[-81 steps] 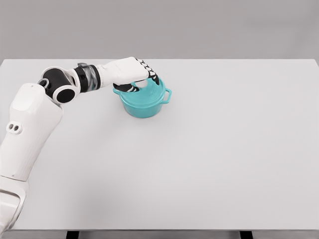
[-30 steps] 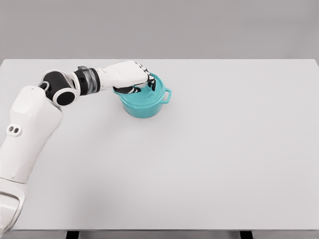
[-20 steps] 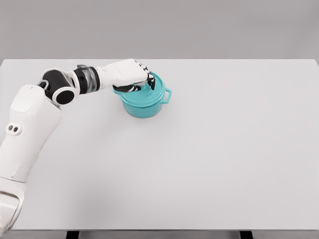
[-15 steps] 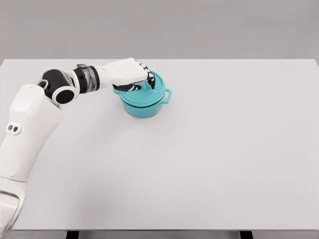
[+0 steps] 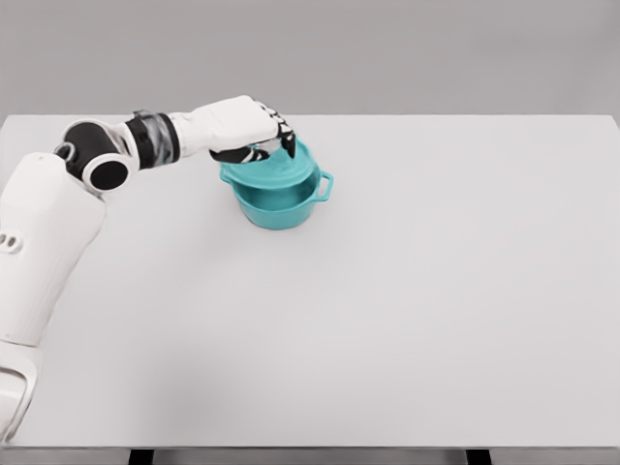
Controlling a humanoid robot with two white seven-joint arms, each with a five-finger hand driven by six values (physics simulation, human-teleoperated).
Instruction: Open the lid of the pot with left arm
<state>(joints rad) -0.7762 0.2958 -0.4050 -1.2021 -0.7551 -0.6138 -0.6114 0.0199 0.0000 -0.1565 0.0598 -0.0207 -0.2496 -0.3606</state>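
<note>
One teal pot (image 5: 279, 201) is sitting on the white table (image 5: 407, 291), toward the far left part of it. One teal lid (image 5: 274, 170) is hanging just above the pot, tilted, its front side raised off the rim so a dark gap is showing there. The left hand (image 5: 247, 131) is reaching in over the pot from the left, its dark-tipped fingers (image 5: 283, 139) curling down around the top of the lid and gripping it. Two small handles are sticking out from the pot's sides.

Left hand (image 5: 254, 136) gripping lid (image 5: 274, 171) (raised)
</note>
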